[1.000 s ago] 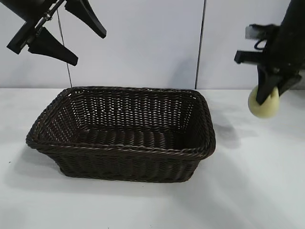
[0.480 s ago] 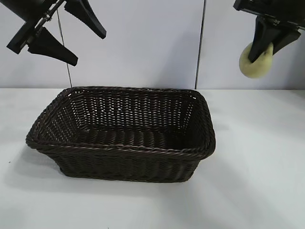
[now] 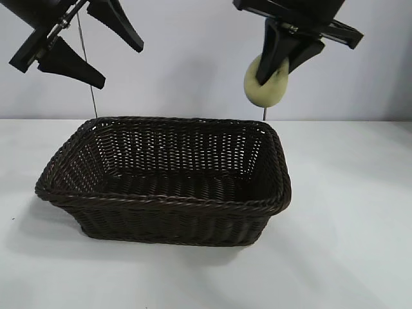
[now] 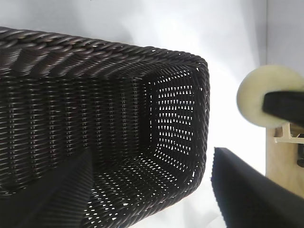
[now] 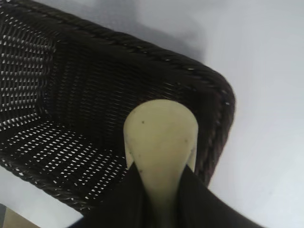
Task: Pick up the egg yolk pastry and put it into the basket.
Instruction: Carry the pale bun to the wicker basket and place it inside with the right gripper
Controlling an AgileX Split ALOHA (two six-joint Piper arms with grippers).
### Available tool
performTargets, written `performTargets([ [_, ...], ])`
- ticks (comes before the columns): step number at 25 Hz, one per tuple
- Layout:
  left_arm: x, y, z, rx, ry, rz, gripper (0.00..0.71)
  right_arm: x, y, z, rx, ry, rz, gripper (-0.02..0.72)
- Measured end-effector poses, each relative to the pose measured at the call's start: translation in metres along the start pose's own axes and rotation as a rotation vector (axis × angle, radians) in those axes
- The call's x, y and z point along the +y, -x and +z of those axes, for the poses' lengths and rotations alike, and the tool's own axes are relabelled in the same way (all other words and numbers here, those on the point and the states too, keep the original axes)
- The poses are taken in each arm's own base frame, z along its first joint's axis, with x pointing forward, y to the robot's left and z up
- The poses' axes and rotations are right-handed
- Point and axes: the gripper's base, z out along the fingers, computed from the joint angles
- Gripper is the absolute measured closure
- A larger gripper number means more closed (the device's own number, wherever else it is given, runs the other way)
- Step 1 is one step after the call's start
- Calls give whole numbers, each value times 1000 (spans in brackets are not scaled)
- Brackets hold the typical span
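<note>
My right gripper (image 3: 275, 64) has its fingers clenched on the egg yolk pastry (image 3: 264, 84), high over the basket's (image 3: 161, 199) far right corner. My left gripper (image 3: 96, 42) hangs up left, fingers spread and empty.

I see a dark woven basket (image 3: 161, 183) sitting on a white counter (image 3: 347, 244), left of centre, its open top facing up. My right hand (image 3: 273, 71) hangs high above the basket's far right corner, its two black fingers clamped on the pale yellow egg yolk pastry (image 3: 265, 84), which is held on edge and well clear of the rim. My left hand (image 3: 96, 55) is parked up at the top left, above the basket's far left corner, its fingers spread apart and holding nothing. A pale wall stands behind.
</note>
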Motion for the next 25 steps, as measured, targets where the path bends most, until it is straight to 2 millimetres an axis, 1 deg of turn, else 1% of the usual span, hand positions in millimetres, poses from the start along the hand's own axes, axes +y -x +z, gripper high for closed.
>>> performTargets([
  [3,0,0,0,0,0,0,198,-2,0,12,26,-2,5,610],
  [9,0,0,0,0,0,1,198,-8,0,53,106,19,44,610],
  [12,0,0,0,0,0,1,198,-8,2,68,102,58,82,610],
  [14,0,0,0,0,0,1,198,-9,3,74,97,66,93,610],
  [17,0,0,0,0,0,1,198,-9,4,76,89,66,95,594],
  [19,0,0,0,0,0,1,198,-9,4,76,88,67,95,538],
  [21,0,0,0,1,0,1,198,-9,4,76,88,67,93,456],
  [23,0,0,0,1,0,1,198,-9,4,76,88,67,90,359],
  [25,0,0,0,1,0,1,198,-9,4,76,88,68,82,288],
])
